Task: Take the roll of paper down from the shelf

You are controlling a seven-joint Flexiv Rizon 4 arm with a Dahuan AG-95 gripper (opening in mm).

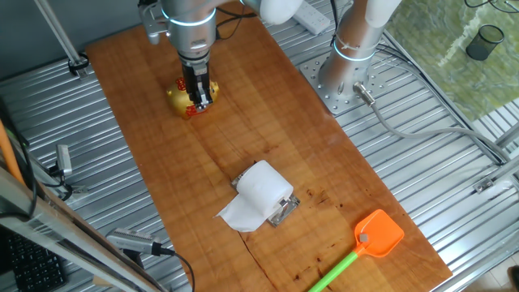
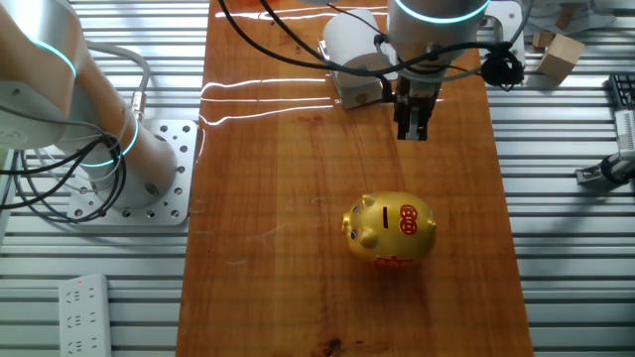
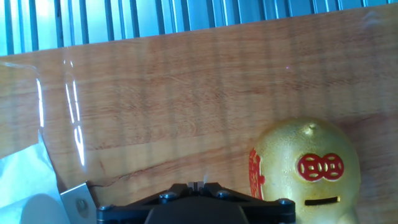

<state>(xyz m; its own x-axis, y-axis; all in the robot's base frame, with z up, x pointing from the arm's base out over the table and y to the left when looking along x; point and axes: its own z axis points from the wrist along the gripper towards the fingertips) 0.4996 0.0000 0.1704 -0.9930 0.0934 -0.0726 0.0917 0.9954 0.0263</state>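
The white roll of paper (image 1: pixel 261 191) lies on the small silver shelf (image 1: pixel 285 211) near the middle of the wooden board, its tissue tail hanging toward the front left. My gripper (image 1: pixel 198 99) hangs far from it, to one side of the golden piggy bank, with its fingers pressed together and nothing between them. In the other fixed view the roll (image 2: pixel 350 42) and shelf (image 2: pixel 363 91) sit at the far end, just left of the gripper (image 2: pixel 412 127). The hand view shows the shut fingertips (image 3: pixel 196 185), with the roll (image 3: pixel 22 186) and a shelf corner (image 3: pixel 78 200) at the bottom left.
A golden piggy bank (image 1: pixel 185 98) (image 2: pixel 391 229) (image 3: pixel 308 171) stands on the board to one side of the gripper. An orange-headed swatter (image 1: pixel 377 235) lies at the board's near right corner. The arm's base (image 1: pixel 349 77) stands beside the board on slatted metal.
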